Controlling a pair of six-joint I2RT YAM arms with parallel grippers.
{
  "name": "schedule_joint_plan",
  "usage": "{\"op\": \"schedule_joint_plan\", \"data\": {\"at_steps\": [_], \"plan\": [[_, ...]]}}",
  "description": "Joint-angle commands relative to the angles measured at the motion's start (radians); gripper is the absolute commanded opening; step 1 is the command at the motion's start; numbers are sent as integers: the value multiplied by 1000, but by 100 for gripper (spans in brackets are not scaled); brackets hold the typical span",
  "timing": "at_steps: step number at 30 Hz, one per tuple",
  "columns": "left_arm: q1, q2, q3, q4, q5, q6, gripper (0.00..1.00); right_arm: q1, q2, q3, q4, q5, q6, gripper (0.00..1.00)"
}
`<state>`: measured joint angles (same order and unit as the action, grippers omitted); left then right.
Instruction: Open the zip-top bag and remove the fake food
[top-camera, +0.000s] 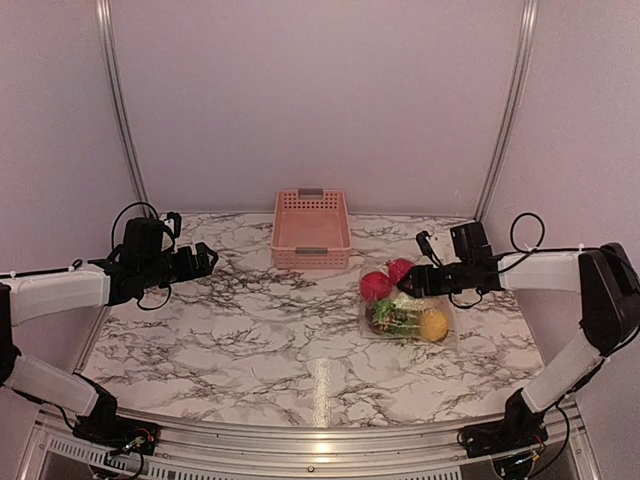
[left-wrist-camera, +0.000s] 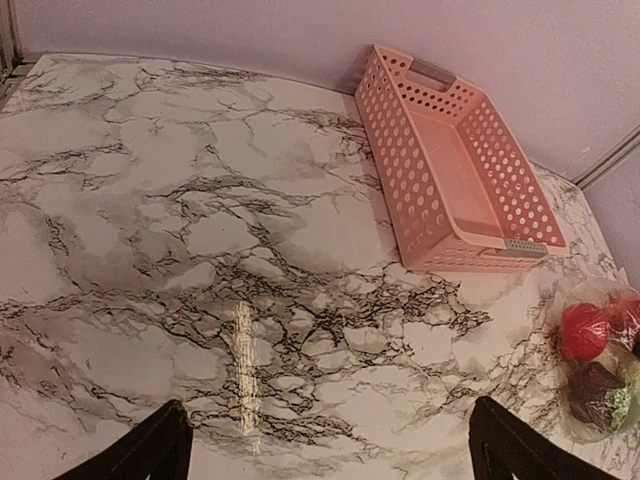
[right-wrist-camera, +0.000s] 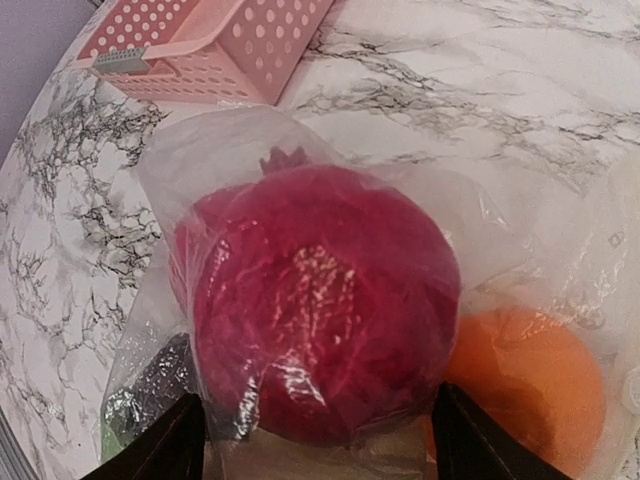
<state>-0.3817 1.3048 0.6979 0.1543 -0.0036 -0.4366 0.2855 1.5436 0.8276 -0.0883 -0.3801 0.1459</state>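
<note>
prob. lab, alu frame (top-camera: 119, 100), marble-look table (top-camera: 250, 340)

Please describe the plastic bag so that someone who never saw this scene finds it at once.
On the marble-patterned table, look right of the centre, nearer than the pink basket. The zip-top bag lies there under the right gripper. It alone is clear, crinkled plastic, with red, green and yellow fake food showing through.

Top external: overhead from the near edge; whole table (top-camera: 250, 340) seen.
Left wrist: high, looking beyond its jaws.
Right wrist: close; bagged red fruit (right-wrist-camera: 320, 300) between jaws.
Shared: pink basket (top-camera: 300, 255), all views.
</note>
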Motion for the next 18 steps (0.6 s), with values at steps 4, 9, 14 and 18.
{"op": "schedule_joint_plan", "data": {"at_steps": [4, 9, 14, 18], "plan": [[-4, -40, -15, 14, 34, 12, 99, 116, -62, -49, -87, -59, -16, 74], [-3, -41, -35, 57, 82, -21, 99, 201, 4, 7, -57, -99, -59, 74], [-3, -46, -43, 64, 91, -41, 99, 316, 137, 150, -50, -133, -106, 74], [2, -63, -49, 66, 116, -56, 99, 408, 268, 314, -93, -130, -172, 74]]}}
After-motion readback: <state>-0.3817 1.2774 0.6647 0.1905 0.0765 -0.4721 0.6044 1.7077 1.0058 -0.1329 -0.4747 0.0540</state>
